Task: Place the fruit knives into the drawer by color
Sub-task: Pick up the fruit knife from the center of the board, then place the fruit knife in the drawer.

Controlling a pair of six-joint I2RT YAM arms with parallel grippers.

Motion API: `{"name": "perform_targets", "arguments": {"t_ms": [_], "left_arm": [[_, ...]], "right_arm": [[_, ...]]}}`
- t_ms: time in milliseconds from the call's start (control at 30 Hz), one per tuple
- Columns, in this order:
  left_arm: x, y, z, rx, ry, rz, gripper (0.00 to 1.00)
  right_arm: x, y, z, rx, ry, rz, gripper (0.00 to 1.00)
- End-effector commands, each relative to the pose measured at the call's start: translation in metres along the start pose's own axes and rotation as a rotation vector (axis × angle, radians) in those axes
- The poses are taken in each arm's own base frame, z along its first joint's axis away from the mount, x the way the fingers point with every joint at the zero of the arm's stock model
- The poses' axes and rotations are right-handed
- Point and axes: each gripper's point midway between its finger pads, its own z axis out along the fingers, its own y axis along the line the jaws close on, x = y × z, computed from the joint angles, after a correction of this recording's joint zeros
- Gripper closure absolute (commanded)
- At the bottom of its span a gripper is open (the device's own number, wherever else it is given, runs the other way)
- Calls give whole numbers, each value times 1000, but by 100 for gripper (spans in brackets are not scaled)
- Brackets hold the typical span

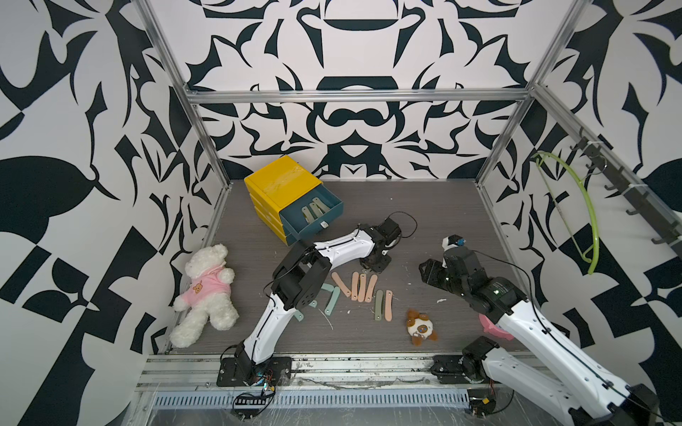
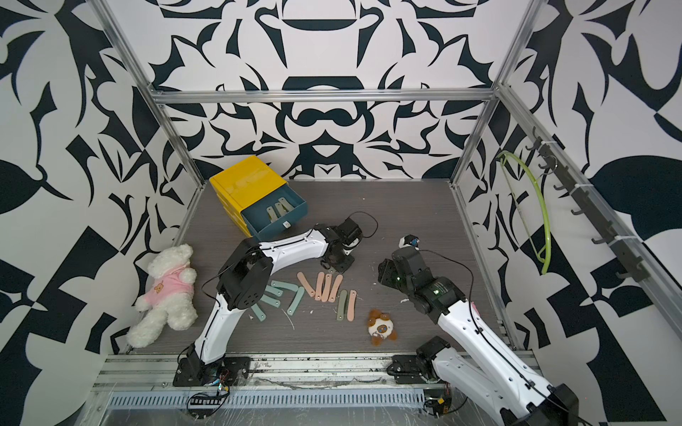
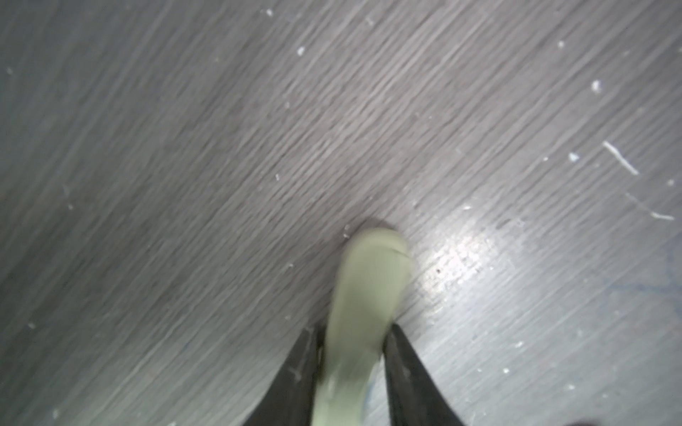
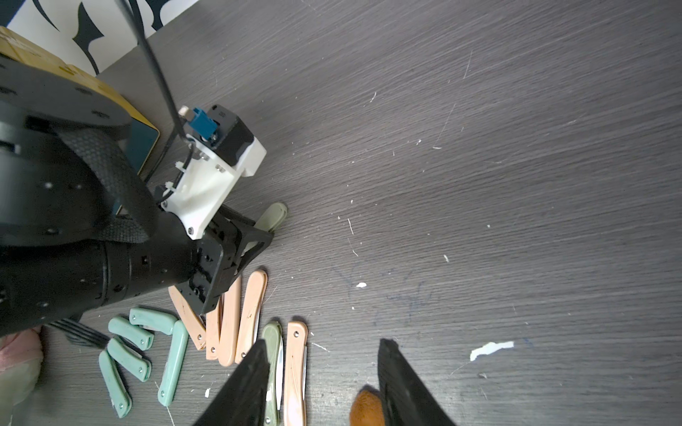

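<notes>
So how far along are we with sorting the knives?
Done: three olive knives lie in the open drawer. In hand: the left gripper is shut on a fourth olive knife. Left: one loose olive knife, the peach knives and the teal knives, all on the table. The right gripper is open, empty.

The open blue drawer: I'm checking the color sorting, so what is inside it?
About three olive-sage knives lie side by side in the drawer; no other color shows. Its rear part is covered by the yellow cabinet, so anything there cannot be seen.
</notes>
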Motion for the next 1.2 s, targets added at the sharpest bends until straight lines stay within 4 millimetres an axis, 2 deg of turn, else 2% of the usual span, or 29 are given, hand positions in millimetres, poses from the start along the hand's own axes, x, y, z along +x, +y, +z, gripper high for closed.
{"name": "perform_targets", "arguments": {"t_ms": [0,100,267,500,600,700,933,1067,1167], "left_arm": [[11,0,9,-8,26,2,72],[5,2,3,-15,-2,-6,78],[-9,5,-13,-27,-78,-19,81],[-36,15,-55,-60,-204,-42,85],[-46,19,-83,-66,-272,-60,85],[-52,20,-119,-56,-344,-84,86],[-51,29,-223,-47,-542,-120,86],[-41,53,-275,-152,-619,-135,86],[-29,88,-300,-254,-634,-184,87]], "right_arm": [[-10,-1,-5,6,-41,19,50],[-11,0,-5,5,-44,22,50],[-12,1,-6,4,-48,24,51],[-15,2,-9,-4,-58,31,51],[-15,3,-9,-5,-57,31,51],[-15,4,-9,-10,-56,31,51],[-15,9,-5,-24,-45,36,51],[-14,11,-1,-35,-34,39,51],[-12,13,3,-40,-23,42,50]]}}
